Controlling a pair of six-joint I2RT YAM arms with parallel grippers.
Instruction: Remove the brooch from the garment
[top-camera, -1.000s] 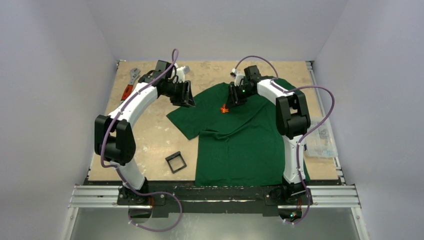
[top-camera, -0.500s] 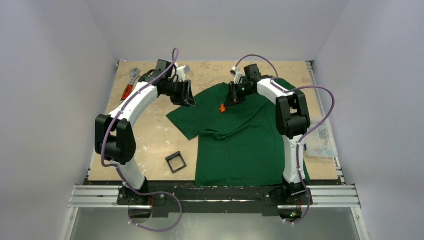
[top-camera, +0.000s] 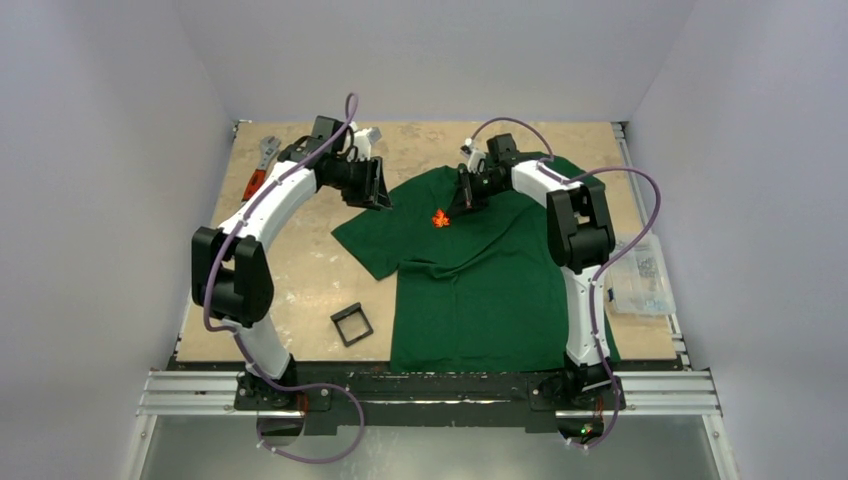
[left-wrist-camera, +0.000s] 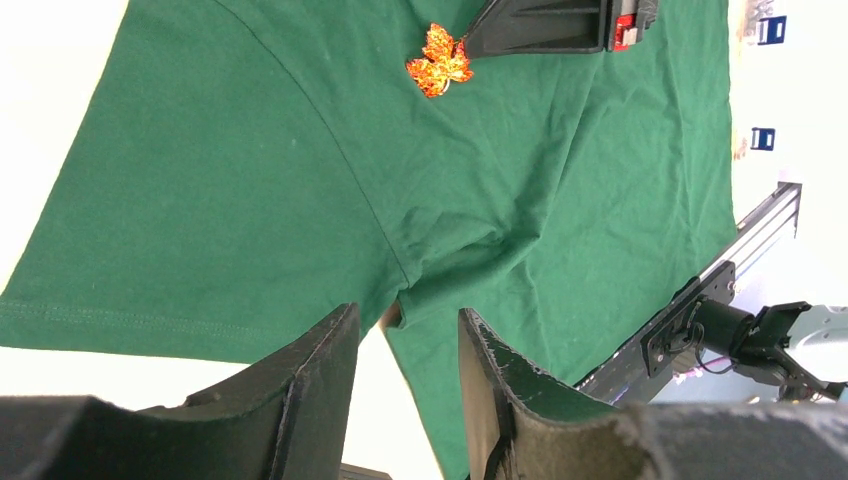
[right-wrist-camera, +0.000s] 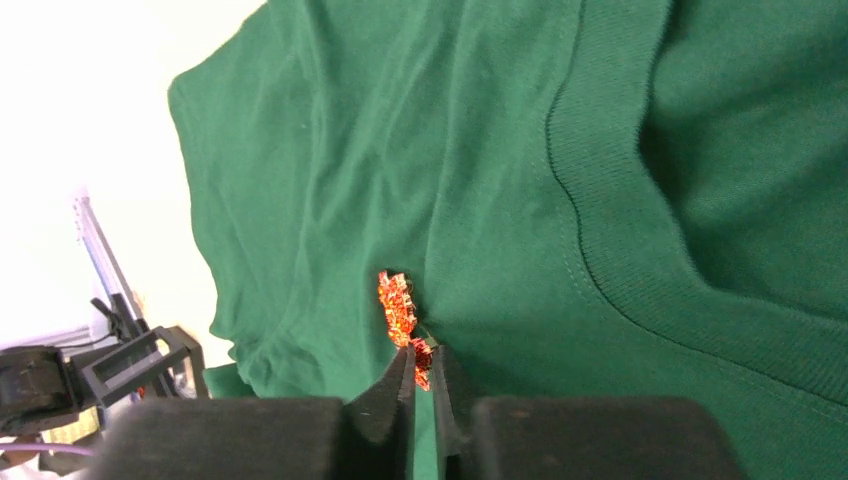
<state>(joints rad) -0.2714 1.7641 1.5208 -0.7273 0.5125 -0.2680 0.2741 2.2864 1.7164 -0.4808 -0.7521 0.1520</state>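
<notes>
The garment (top-camera: 480, 290) lies flat on the table (top-camera: 300, 270) with its collar at the far end and its hem toward the arm bases, which looks meant to leave the chest open to both arms; the brooch (right-wrist-camera: 397, 305) sits on the far-left part of the chest, just below the collar ribbing, and it is not yet free of the cloth; the right gripper (right-wrist-camera: 421, 372) reaches in from the right with its jaws drawn to a narrow slit and the near lobe of the leaf caught between the tips, so I take this as the pinch before a pull; the cloth around the pin puckers a little, which to my eye says the ornament is fastened through it; the left gripper (left-wrist-camera: 405, 315) hangs over the left sleeve near the armpit seam, its jaws partly apart with nothing between them, probably placed to pin the fabric down once the pull starts, though I cannot tell whether it touches the cloth; by count, one shirt, one brooch and two grippers, one gripping and one empty; off the garment there is one red-handled wrench (top-camera: 257, 172) at the far left, one small black square frame (top-camera: 351, 325) near the left sleeve, and one clear packet (top-camera: 640, 275) at the right edge.
</notes>
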